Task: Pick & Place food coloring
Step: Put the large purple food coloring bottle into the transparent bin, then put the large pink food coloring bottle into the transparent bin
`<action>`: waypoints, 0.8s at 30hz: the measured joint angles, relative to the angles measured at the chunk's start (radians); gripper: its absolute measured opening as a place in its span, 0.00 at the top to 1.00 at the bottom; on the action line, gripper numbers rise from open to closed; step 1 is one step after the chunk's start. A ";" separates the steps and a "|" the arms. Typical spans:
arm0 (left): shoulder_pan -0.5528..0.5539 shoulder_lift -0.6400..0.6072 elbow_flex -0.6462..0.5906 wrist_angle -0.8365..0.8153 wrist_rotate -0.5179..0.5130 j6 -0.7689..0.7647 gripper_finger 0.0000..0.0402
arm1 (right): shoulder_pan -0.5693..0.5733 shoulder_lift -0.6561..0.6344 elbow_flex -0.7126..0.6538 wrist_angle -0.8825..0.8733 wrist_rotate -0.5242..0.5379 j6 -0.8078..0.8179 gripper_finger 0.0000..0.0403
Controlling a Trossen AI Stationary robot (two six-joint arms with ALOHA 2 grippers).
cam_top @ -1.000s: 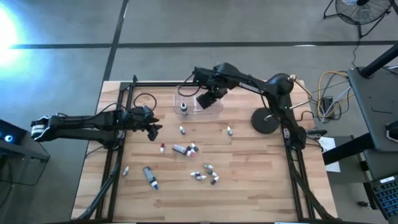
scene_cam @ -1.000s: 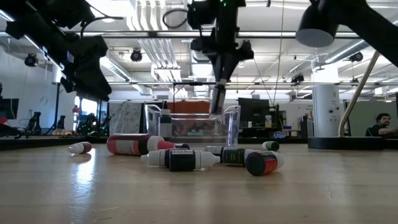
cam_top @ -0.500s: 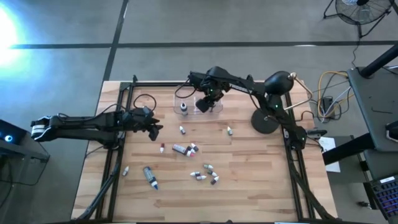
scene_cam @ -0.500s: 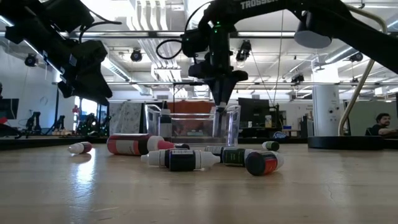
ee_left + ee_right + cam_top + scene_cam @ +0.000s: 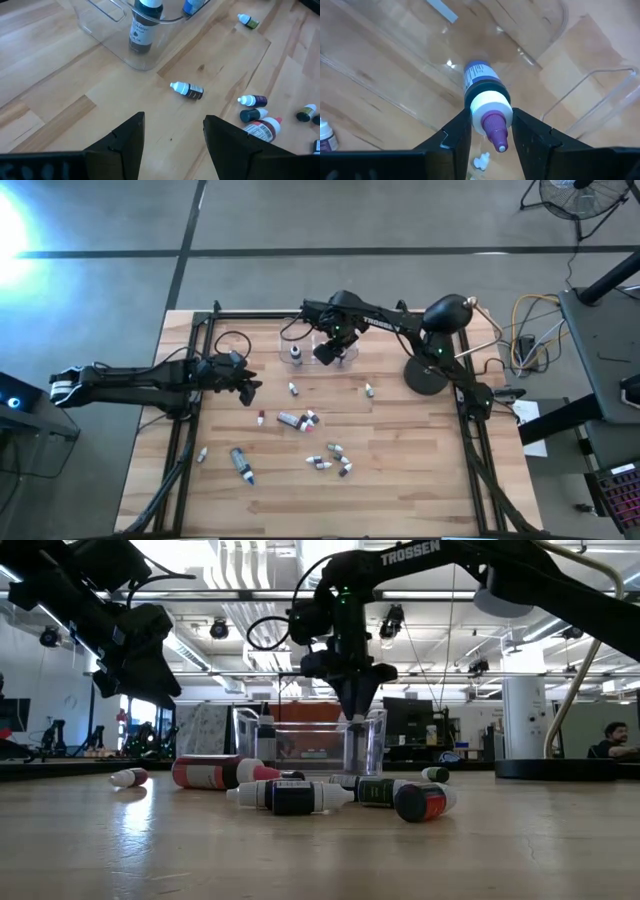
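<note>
from above, the right gripper (image 5: pixel 332 349) is now sitting low over the clear box (image 5: pixel 345 357) at the far middle of the table, where a second ago it was hanging higher and angled off toward the box's right end. the left gripper (image 5: pixel 249 387) is waiting near the table's left side, unchanged, and the loose food coloring bottles (image 5: pixel 300 420) are lying scattered across the middle of the table exactly where they were.

at table height, the right gripper (image 5: pixel 356 712) is reaching down inside the box (image 5: pixel 375 745) – earlier its fingers were only dangling above the rim. one dark-capped bottle (image 5: pixel 266 733) is standing at the box's other end, and a cluster of bottles (image 5: pixel 290 797) is lying in front.

from the left wrist, that gripper's fingers (image 5: pixel 125 145) are standing well apart with nothing between them, pointing at a small white-capped bottle (image 5: pixel 187 90) on the wood, just beside the box's corner.

from the right wrist, the fingers (image 5: pixel 456 135) are flanking a bottle with a white collar and purple tip (image 5: pixel 486 104), its base down on the box floor. they are close alongside it and seem to be just loosening – so this one is probably being delivered, with the release not yet finished and about a dozen more to fetch.
</note>
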 joint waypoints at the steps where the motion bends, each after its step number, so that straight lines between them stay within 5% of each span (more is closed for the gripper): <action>1: 0.000 0.000 0.000 0.000 0.000 0.000 0.56 | 0.000 0.000 0.000 0.001 0.003 0.001 0.70; 18: 0.000 0.000 0.000 0.000 -0.006 0.007 0.56 | 0.003 -0.010 -0.001 -0.025 0.012 0.012 0.51; 24: 0.000 0.000 0.000 0.000 -0.006 0.018 0.56 | 0.014 -0.082 0.006 -0.025 0.096 0.047 0.44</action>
